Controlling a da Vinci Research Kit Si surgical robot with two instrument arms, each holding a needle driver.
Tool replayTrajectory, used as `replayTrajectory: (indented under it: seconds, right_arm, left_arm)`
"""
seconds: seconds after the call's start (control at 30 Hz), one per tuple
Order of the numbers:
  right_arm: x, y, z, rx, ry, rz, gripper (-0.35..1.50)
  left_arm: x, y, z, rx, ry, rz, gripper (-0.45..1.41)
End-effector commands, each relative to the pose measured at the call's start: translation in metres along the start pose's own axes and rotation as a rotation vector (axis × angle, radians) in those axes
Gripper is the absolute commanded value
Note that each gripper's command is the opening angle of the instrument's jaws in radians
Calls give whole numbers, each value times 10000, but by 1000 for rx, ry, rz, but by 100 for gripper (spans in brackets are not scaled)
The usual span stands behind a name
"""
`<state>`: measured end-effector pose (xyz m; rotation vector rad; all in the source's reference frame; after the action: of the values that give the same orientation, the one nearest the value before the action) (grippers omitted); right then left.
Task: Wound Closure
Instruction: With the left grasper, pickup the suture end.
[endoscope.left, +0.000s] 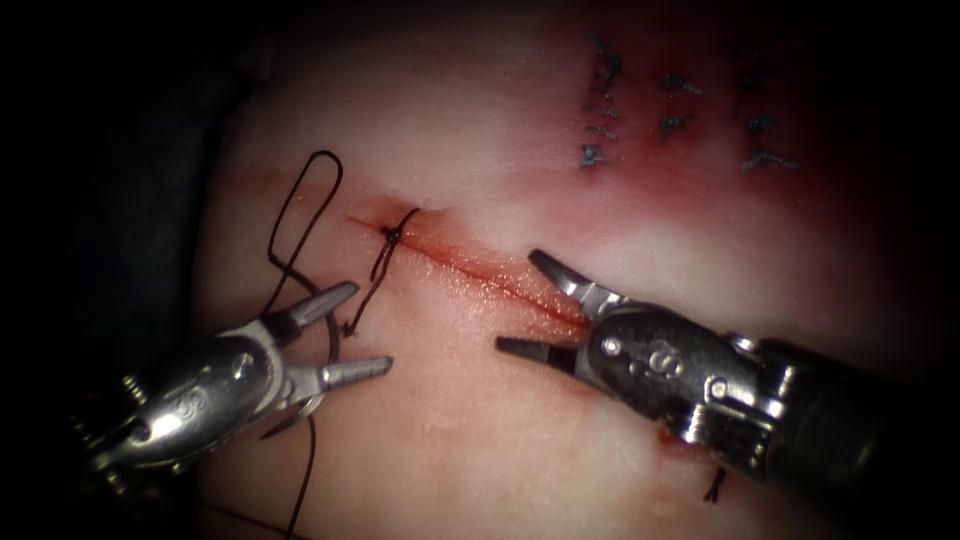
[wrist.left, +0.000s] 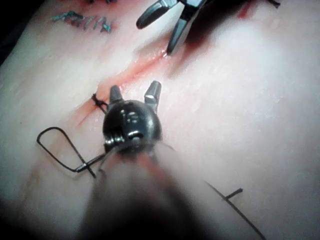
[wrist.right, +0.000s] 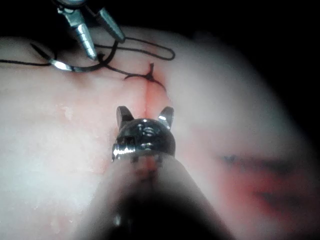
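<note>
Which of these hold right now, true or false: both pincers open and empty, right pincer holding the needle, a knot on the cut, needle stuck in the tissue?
1. Both pincers are open and hold nothing. True: left pincer, right pincer.
2. The right pincer holds the needle. False: the needle lies loose by the left pincer, left of the cut.
3. A knot sits on the cut. True: the knot is at its left end.
4. The needle is stuck in the tissue. False: it appears to lie on the tissue.

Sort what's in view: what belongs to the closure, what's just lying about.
Job: left tool, open, empty; right tool, open, empty; needle, loose on the tissue left of the cut; thread; knot.
Lying about: old stitches right of the cut; cut thread end.
</note>
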<state>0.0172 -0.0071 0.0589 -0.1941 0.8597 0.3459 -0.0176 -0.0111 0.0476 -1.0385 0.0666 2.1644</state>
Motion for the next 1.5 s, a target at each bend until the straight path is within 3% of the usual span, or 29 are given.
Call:
replayTrajectory:
  seconds: [0.03, 0.37, 0.67, 0.7, 0.77, 0.83, 1.17, 1.5]
  right_arm:
    - [0, 1, 8, -1, 1, -1, 145]
    - [-1, 0, 8, -1, 2, -3, 145]
    - [-1, -1, 8, -1, 3, -3, 143]
    - [-1, -1, 8, -1, 3, -3, 143]
    - [-1, -1, 8, -1, 3, -3, 143]
    - [-1, -1, 8, -1, 3, -3, 143]
    - [0, -1, 10, 15, 27, -21, 138]
    - [4, -5, 52, 59, 146, -174, 140]
  left_arm:
    - [-1, -2, 10, 0, -7, 7, 63]
    - [-20, -9, 20, 17, -63, 35, 62]
    - [-24, -17, 22, 15, -62, 38, 43]
    - [-24, -17, 22, 17, -63, 39, 38]
    - [-25, -18, 23, -1, -53, 38, 9]
    - [-25, -19, 23, -26, -38, 37, -35]
    - [-24, -28, 15, -114, -11, 129, -35]
    - [-5, -37, 6, -116, 2, 127, -35]
